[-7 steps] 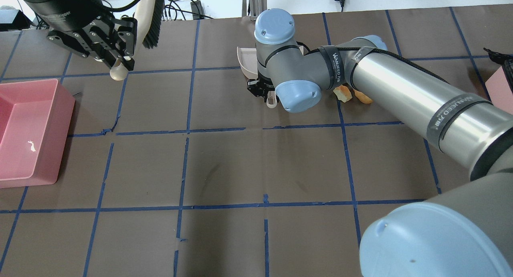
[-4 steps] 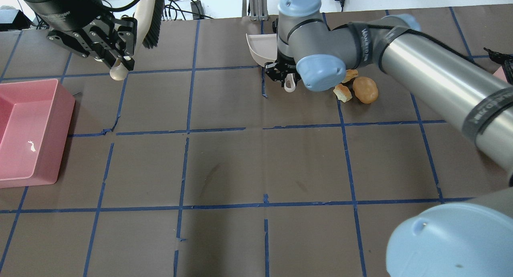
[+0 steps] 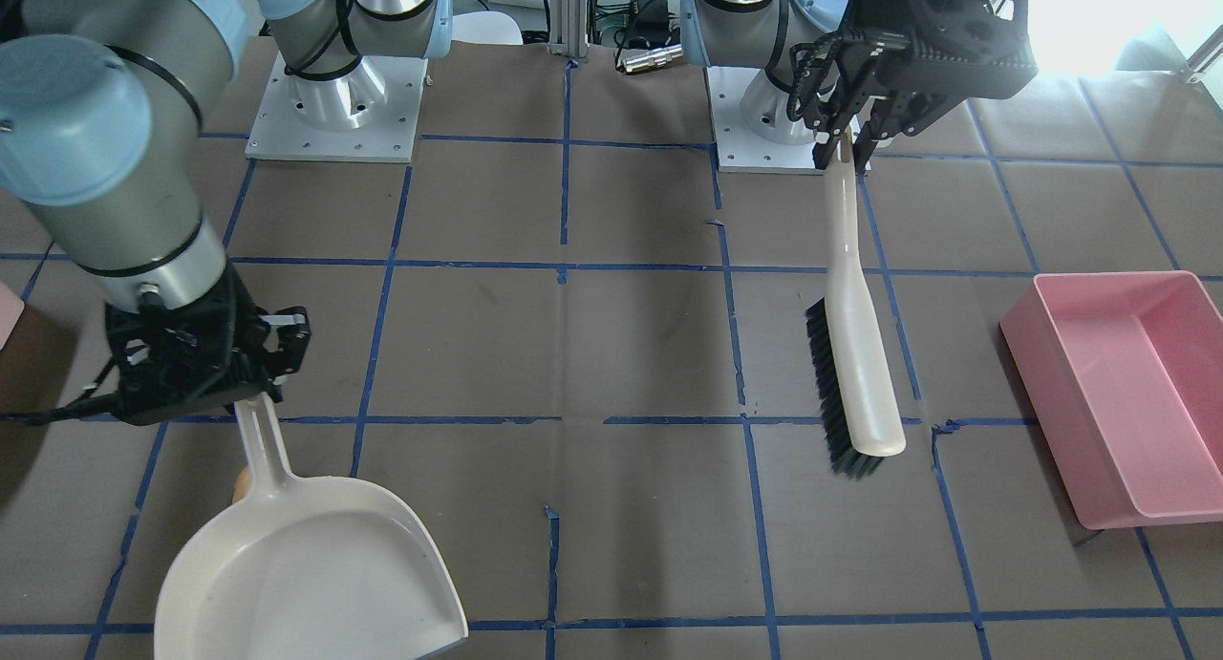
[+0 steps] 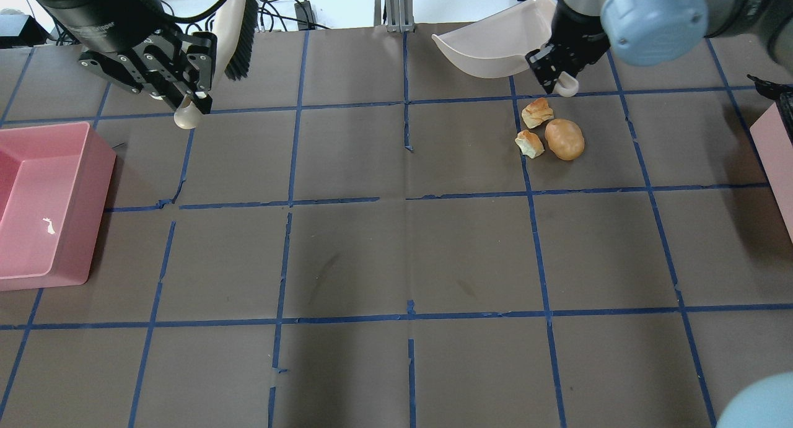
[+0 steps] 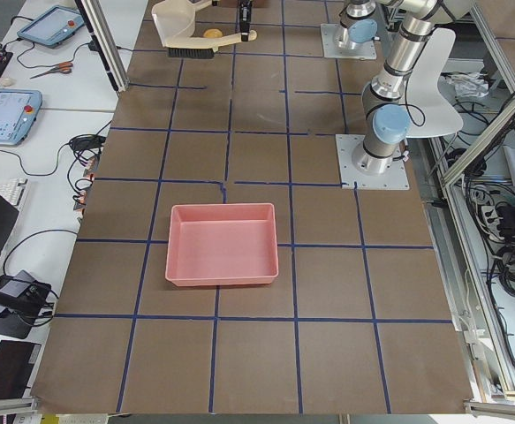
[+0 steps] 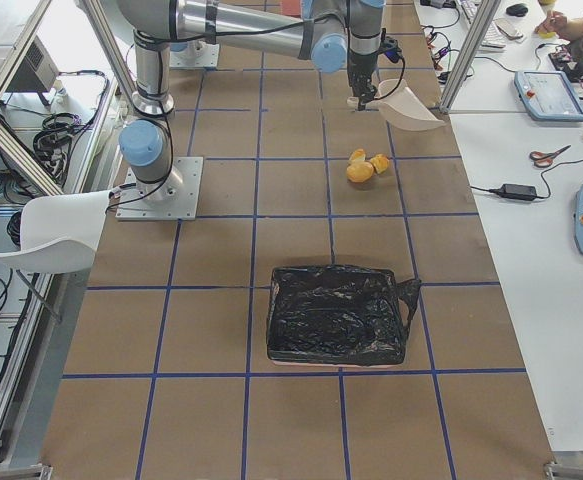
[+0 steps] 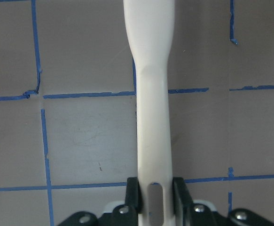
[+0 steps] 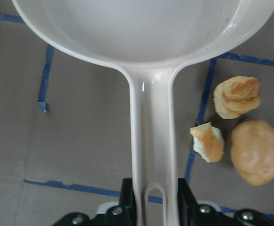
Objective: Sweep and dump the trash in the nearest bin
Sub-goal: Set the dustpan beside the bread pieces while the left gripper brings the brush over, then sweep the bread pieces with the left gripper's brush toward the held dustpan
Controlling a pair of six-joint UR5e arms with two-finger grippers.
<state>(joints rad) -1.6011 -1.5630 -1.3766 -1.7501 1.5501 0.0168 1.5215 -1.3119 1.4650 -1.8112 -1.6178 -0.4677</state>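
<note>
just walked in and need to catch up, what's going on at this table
The right gripper holds an empty cream dustpan by its handle, close to a potato-shaped lump and two bread chunks on the table. The left gripper holds a brush, well off to the side. Nothing is swept in yet.

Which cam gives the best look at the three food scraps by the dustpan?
Right wrist-mounted: the smooth tan potato-shaped lump and both torn yellow-orange bread-like chunks sit close and unobstructed beside the cream plastic dustpan handle. Overhead shows all three, smaller. Side views: tiny blobs. Front-facing: only a sliver of the lump. Left wrist-mounted: none.
</note>
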